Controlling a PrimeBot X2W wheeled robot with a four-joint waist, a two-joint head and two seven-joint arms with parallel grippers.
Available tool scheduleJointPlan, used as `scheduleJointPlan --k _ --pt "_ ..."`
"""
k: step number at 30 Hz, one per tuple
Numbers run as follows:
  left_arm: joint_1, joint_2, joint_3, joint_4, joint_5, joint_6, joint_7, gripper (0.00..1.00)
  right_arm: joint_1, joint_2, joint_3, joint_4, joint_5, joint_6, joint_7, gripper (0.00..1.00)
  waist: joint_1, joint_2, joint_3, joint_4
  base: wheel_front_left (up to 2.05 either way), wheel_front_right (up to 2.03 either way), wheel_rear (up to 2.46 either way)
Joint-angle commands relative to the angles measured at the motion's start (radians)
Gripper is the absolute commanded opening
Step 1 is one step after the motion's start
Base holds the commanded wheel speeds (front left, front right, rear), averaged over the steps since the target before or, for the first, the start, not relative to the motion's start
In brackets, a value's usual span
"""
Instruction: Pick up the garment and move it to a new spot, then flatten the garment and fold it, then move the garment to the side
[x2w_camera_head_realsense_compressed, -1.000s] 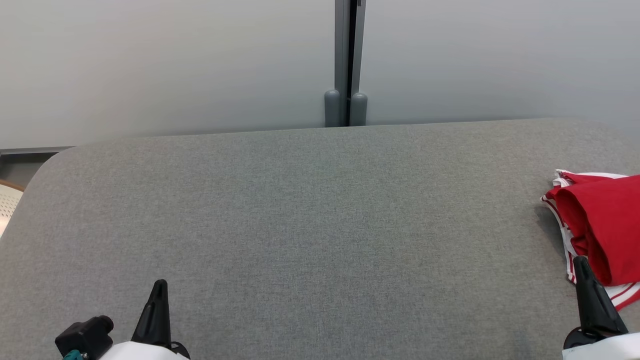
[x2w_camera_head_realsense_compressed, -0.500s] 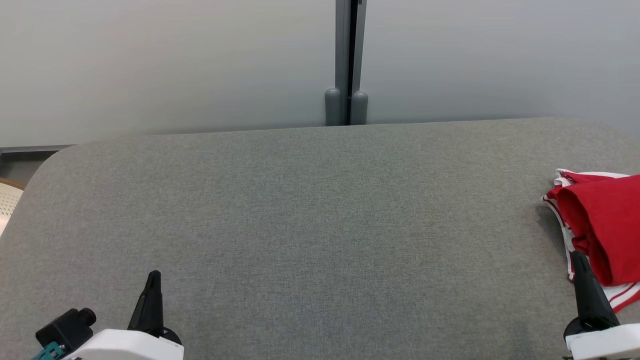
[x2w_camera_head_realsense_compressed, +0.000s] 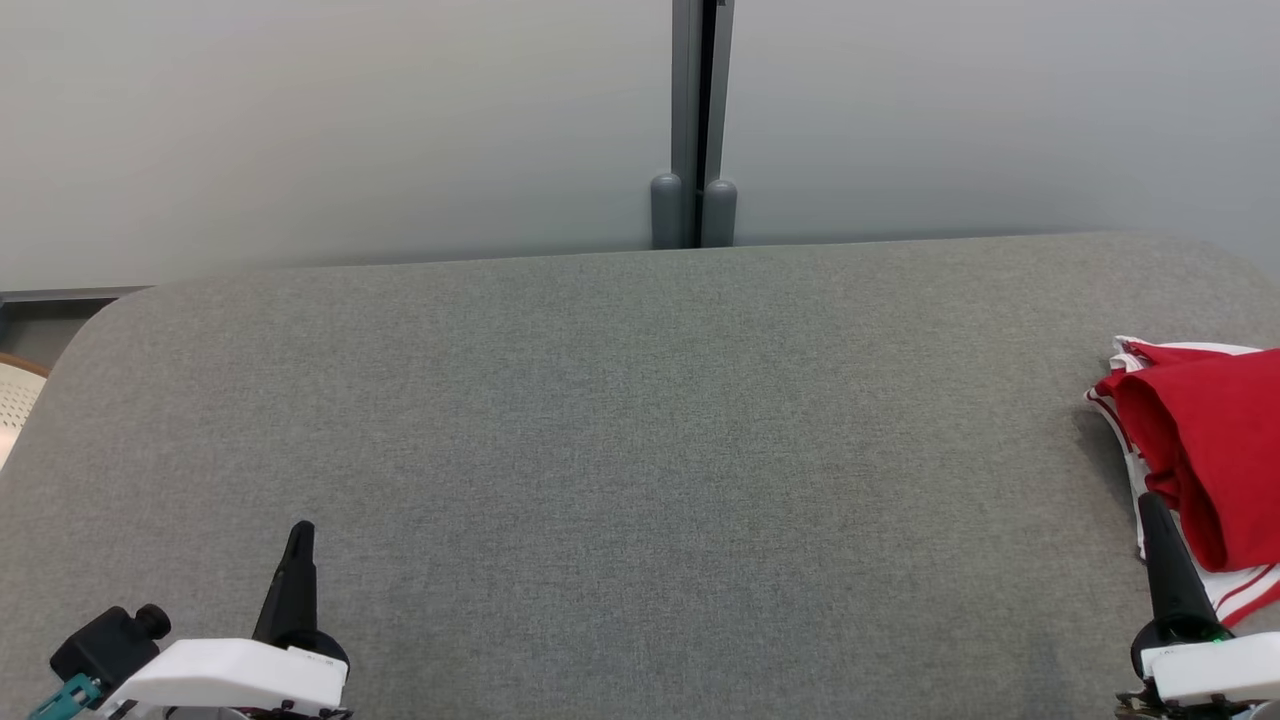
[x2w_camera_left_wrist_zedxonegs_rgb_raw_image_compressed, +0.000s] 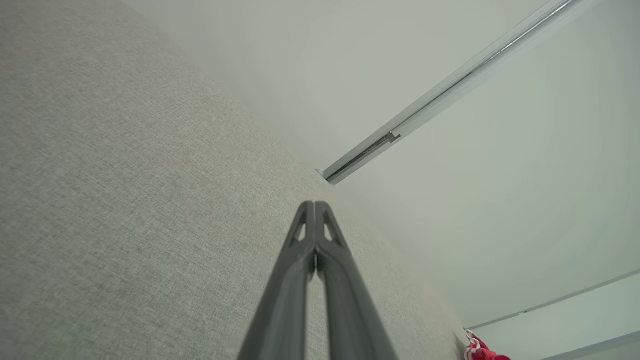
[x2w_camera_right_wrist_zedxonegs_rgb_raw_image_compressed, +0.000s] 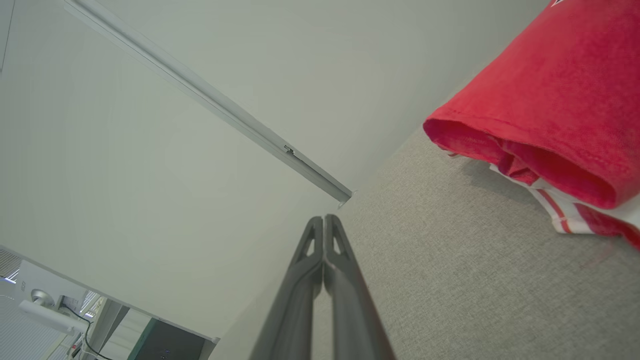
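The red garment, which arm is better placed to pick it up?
Right, I'd say. The right gripper sits shut just beside the red garment; the left gripper, also shut, is far across the grey table.

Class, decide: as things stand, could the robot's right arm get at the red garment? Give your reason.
Probably yes. The right gripper is shut just beside the red garment on the grey surface, with nothing between them; it would have to open first.

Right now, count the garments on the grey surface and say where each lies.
1. The red garment with white trim lies bunched at the right of the grey surface, beside the right gripper. It runs out of view, so more may be hidden.
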Motion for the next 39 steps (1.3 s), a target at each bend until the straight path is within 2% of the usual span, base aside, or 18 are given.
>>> scheduleJointPlan --k 1,39 --pt "-0.028 0.004 0.013 -0.005 -0.027 -0.010 0.007 0.00 -0.032 -0.003 -0.004 -0.003 0.030 -0.001 0.005 0.00 0.0000 -0.0001 0.000 0.000 0.00 0.00 0.00" --pt "-0.087 -0.044 0.107 0.039 -0.355 -0.092 0.099 0.00 -0.111 0.029 -0.017 0.095 0.373 -0.001 0.036 0.00 0.0000 -0.0001 0.010 0.004 0.00 0.00 0.00"
